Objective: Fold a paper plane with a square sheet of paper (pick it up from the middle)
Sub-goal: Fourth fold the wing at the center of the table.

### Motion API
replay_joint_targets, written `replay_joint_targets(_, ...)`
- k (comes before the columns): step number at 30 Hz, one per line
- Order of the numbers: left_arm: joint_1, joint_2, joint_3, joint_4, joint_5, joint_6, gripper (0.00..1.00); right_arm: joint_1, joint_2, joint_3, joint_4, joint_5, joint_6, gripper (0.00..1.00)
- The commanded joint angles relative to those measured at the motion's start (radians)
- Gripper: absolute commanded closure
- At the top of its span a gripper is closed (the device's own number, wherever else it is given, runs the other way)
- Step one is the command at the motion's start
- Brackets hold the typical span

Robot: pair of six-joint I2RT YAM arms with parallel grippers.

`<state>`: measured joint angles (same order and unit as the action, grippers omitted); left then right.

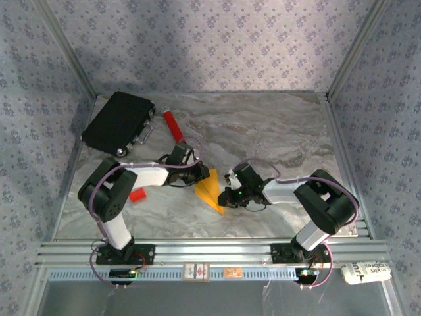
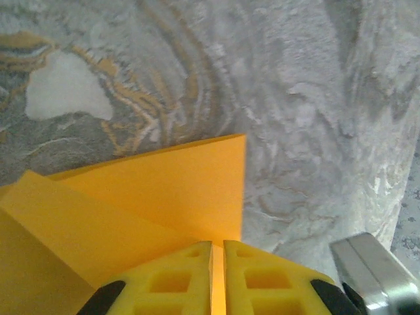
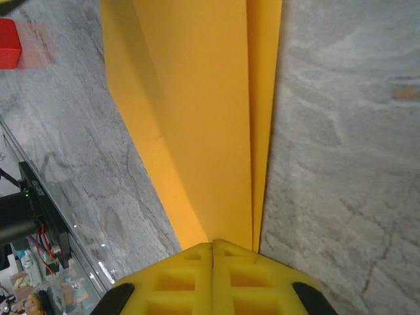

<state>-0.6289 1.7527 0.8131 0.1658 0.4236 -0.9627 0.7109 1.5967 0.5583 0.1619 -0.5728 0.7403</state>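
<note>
The top camera looks down from high at the near side, taking in the whole desk (image 1: pixel 276 131). Each wrist camera rides just behind its own tool, the left tool (image 2: pixel 218 246) and the right tool (image 3: pixel 213 244), facing the desk at very close range. All three views share the orange paper (image 1: pixel 210 191).

Paper (image 1: pixel 209 191) mid-table (image 1: pixel 276 131) between left gripper (image 1: pixel 199 174) and right gripper (image 1: pixel 227 195); case (image 1: pixel 118 122) back-left, cylinder (image 1: pixel 173 125) just right of it, block (image 1: pixel 137 195) left of paper.
</note>
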Motion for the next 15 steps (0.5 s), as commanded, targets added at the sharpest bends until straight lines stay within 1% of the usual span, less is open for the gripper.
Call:
replay_joint_targets(1, -0.004, 0.031, 0.006, 0.013, 0.012, -0.017, 0.89, -0.008, 0.002, -0.025, -0.159, 0.049, -0.018, 1.00)
replay_joint_targets(5, -0.004, 0.051, -0.014, -0.004, -0.009, -0.011, 0.91, -0.013, -0.029, 0.007, -0.169, 0.048, -0.015, 1.00)
replay_joint_targets(9, -0.004, 0.061, -0.038, 0.004, -0.006, -0.013, 0.91, -0.013, -0.051, 0.069, -0.164, 0.055, -0.005, 1.00)
replay_joint_targets(15, -0.003, 0.062, -0.053, 0.018, -0.006, -0.011, 0.92, -0.001, 0.000, 0.150, -0.102, 0.053, 0.026, 1.00)
